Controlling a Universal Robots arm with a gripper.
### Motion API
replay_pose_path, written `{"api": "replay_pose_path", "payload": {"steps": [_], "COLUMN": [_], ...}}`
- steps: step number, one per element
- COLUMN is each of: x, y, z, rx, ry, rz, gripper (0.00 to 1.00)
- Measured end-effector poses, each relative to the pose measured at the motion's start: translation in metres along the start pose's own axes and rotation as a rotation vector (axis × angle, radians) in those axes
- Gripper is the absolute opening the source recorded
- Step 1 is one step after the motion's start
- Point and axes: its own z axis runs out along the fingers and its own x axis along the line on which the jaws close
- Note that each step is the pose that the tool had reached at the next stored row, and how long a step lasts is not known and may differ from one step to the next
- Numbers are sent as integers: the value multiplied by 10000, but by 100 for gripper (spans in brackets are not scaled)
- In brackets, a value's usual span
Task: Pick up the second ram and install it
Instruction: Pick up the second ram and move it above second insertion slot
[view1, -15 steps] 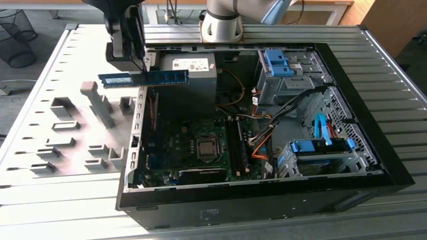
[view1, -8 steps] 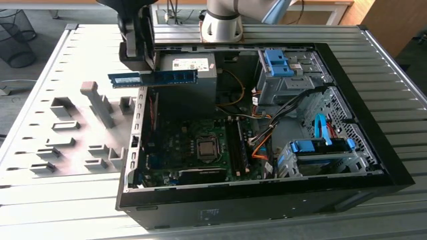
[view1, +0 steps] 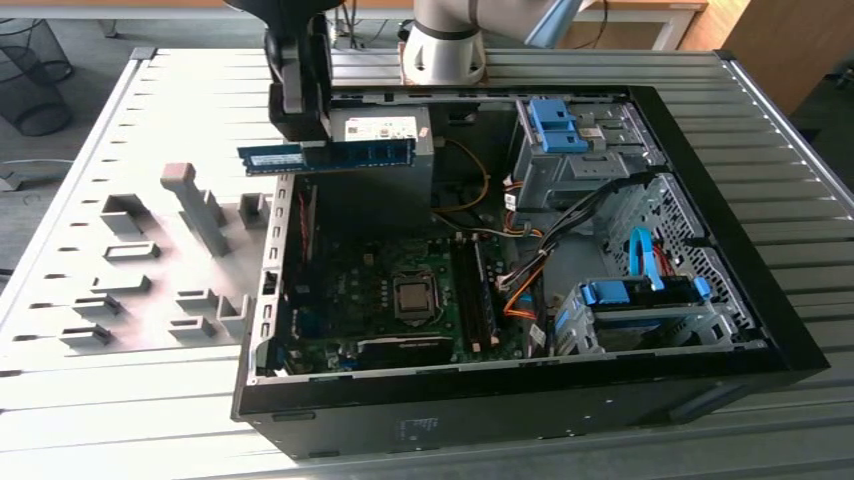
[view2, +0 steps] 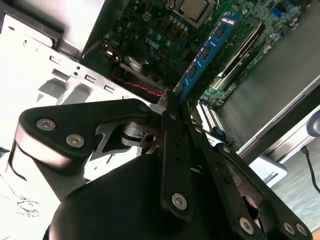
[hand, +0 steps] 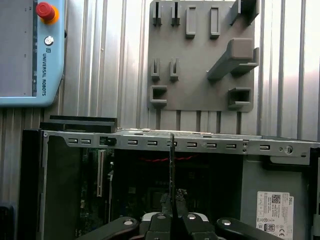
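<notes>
We have the gripper clamped near the middle of the second ram, upper left of frame, above the open case. Risks: the stick pivots in the grip, or it clips the case wall.

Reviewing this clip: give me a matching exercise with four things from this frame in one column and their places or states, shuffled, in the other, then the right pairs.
Things:
1. second ram
2. gripper
3. grey holder plate
4. computer case

Places or states:
A. lies open on the slatted table
B. held in the air above the case's edge
C. sits on the table beside the case, its slots empty
D. shut near the stick's middle

Pairs: 1-B, 2-D, 3-C, 4-A
</notes>
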Motion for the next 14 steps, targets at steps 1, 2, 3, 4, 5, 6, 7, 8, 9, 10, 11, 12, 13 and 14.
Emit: {"api": "replay_pose_path", "payload": {"steps": [1,2,3,4,5,6,7,8,9,10,11,12,13,14], "x": [1,1,2,2,3,4,4,5,5,6,6,7,8,8], "y": [-27,-50,-74,-97,-120,-143,-164,-186,-209,-233,-255,-278,-301,-326], "z": [-1,0,-1,-1,-2,-2,-2,-2,-3,-3,-3,-3,-4,-4], "rx": [0,0,0,0,0,0,0,0,0,0,0,0,0,0], "ry": [1,-1,0,0,1,0,0,0,0,0,0,-1,0,0], "rz": [0,1,0,0,-1,-1,-1,0,0,0,0,0,-1,-1], "gripper": [14,14,14,14,14,14,14,14,14,14,14,14,14,14]}}
